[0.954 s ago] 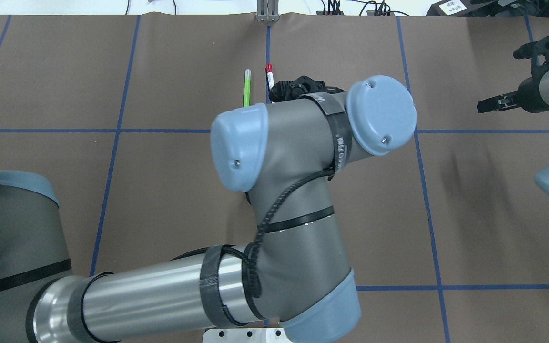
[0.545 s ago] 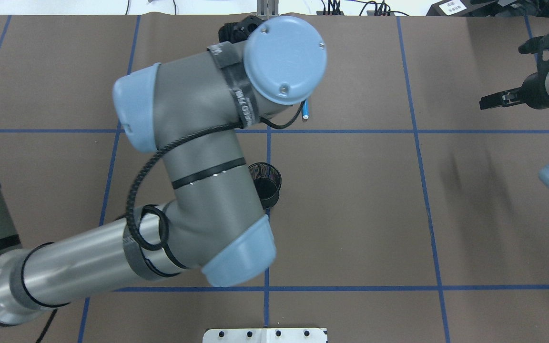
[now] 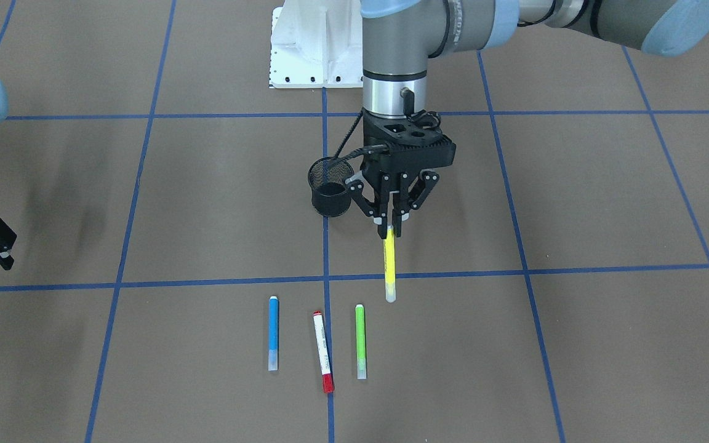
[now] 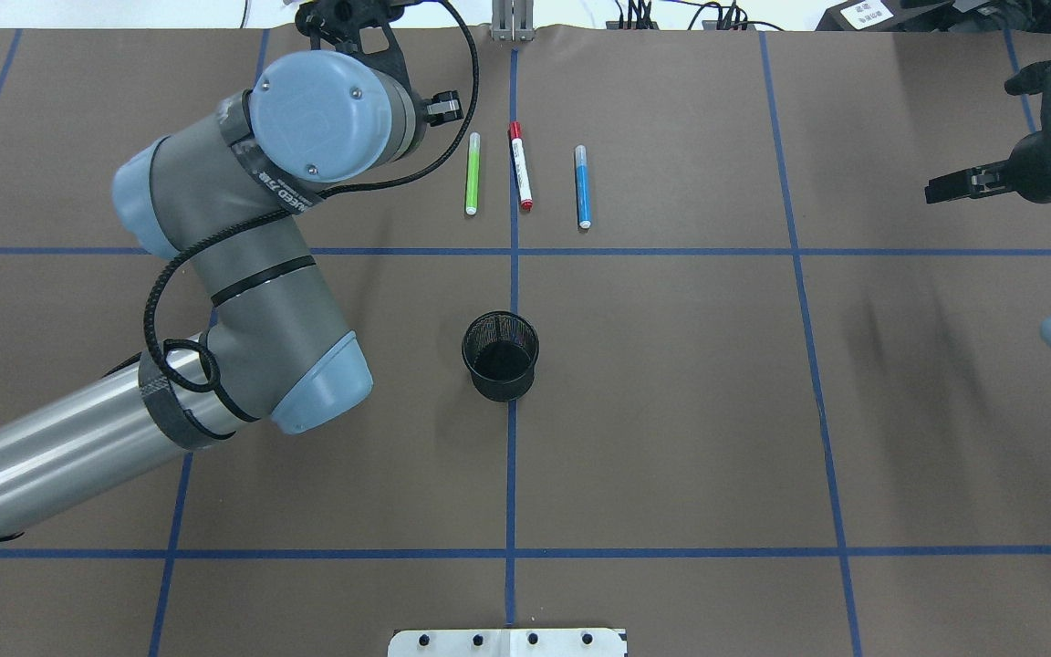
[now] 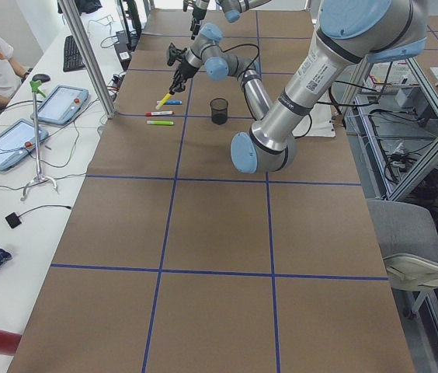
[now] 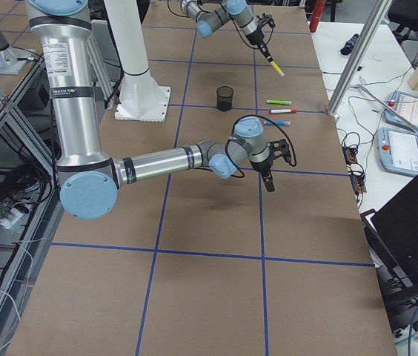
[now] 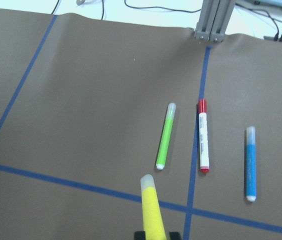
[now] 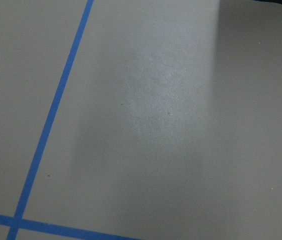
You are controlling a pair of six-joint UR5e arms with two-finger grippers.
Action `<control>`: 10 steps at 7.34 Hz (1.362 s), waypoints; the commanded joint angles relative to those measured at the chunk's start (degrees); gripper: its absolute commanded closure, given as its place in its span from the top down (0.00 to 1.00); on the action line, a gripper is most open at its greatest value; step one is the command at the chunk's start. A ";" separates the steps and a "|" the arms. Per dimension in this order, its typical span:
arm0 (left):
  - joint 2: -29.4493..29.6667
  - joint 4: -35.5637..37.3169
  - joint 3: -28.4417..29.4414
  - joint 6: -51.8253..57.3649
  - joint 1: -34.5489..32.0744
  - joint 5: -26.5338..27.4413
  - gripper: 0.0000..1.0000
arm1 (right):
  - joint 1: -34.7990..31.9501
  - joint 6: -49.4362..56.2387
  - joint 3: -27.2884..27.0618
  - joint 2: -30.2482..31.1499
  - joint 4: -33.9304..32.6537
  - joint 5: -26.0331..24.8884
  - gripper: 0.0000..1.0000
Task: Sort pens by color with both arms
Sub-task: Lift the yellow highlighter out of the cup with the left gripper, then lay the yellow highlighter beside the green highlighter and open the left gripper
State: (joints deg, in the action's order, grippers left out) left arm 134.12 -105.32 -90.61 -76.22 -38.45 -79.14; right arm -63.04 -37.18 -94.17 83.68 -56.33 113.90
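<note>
Exterior front-facing view shows the yellow pen [image 3: 389, 264] hanging tip-down over the table [image 3: 576, 203], pinched tight in the left claw [image 3: 390, 229]. I think it should go down slowly, beside the green pen [image 3: 360, 341], not bumping it.

Against a brown table [image 3: 576, 197] gridded in blue tape: a yellow pen [image 3: 389, 264] in the black left gripper [image 3: 391, 231], a blue pen [image 3: 273, 332], a light green pen [image 3: 360, 341] — all three pale-tipped — a white pen with red ends [image 3: 322, 351], and a black mesh cup [image 3: 331, 191]. The left arm [image 4: 252, 301] is grey and silver, capped light blue.
</note>
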 commanded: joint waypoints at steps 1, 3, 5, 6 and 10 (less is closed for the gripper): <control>-1.06 -24.39 15.83 -0.68 -0.14 7.13 0.00 | -0.15 0.00 -1.18 0.51 0.08 -0.09 0.98; -1.06 -32.82 22.65 -1.38 0.30 12.05 0.00 | -0.06 0.00 -1.63 0.78 0.08 -0.17 0.98; -0.88 -34.69 25.13 -2.09 1.97 13.14 0.00 | -0.06 -0.08 -1.37 0.78 0.08 -0.52 0.98; -0.71 -34.61 26.18 -2.09 2.49 13.14 0.00 | -0.06 -0.08 -1.36 0.78 0.08 -0.61 0.98; -0.27 -34.78 26.45 -2.18 3.64 13.23 0.00 | -0.06 0.00 -1.28 0.87 0.08 -0.61 0.98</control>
State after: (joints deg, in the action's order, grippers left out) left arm 133.79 -140.02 -64.20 -78.33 -35.05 -65.93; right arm -63.11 -37.21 -95.50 84.49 -56.25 113.29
